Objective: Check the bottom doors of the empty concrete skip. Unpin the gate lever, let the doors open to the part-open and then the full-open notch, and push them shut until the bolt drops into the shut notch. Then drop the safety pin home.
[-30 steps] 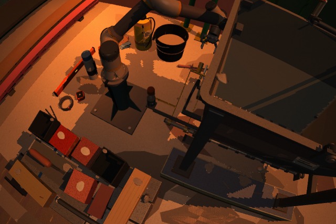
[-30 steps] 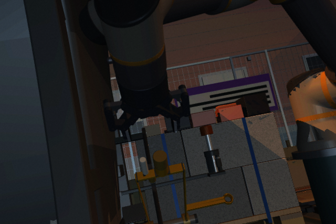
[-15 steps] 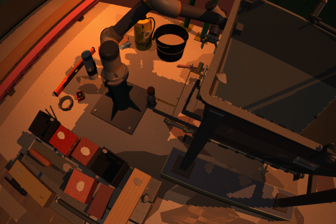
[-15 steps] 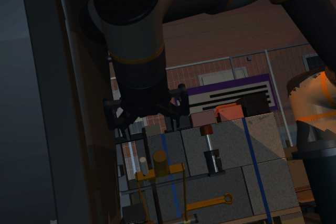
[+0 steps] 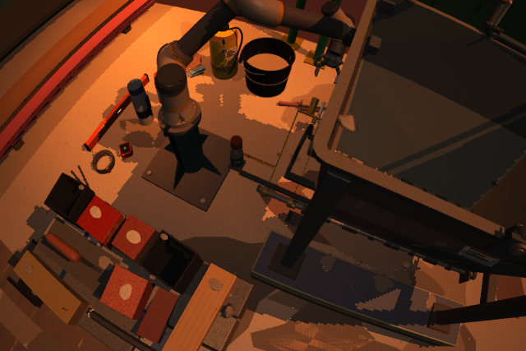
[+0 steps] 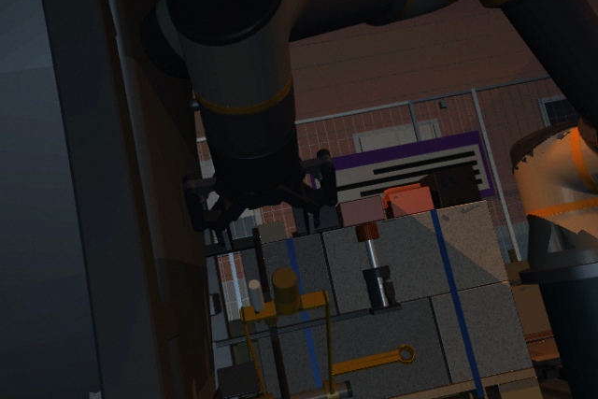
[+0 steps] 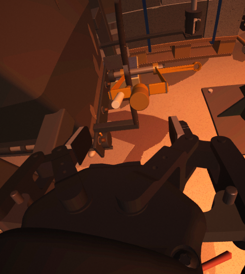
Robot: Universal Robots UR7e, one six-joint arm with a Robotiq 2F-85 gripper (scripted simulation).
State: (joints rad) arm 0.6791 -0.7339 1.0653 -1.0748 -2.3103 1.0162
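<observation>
My gripper (image 5: 327, 67) (image 6: 261, 213) (image 7: 128, 136) hangs open and empty beside the skip's (image 5: 429, 96) near wall, well above the gate lever's fittings. The concrete skip is a large grey hopper on a dark steel frame, filling the right of the scene. Below my fingers the lever's orange knob (image 7: 139, 96) (image 6: 285, 288) sits on an orange bracket, with a pale safety pin (image 7: 117, 100) (image 6: 255, 296) standing beside it. A dark lever rod (image 7: 123, 51) runs up past the bracket against the skip's side. The skip's bottom doors are hidden from me.
A black bucket (image 5: 267, 66) stands just left of my gripper, with a yellow canister (image 5: 223, 52) beyond it. A red-capped post (image 5: 236, 152) (image 6: 371, 264) stands by my base plate. An orange spanner-shaped piece is fixed to the gate lever's frame, and grey blocks (image 6: 410, 288) stand behind.
</observation>
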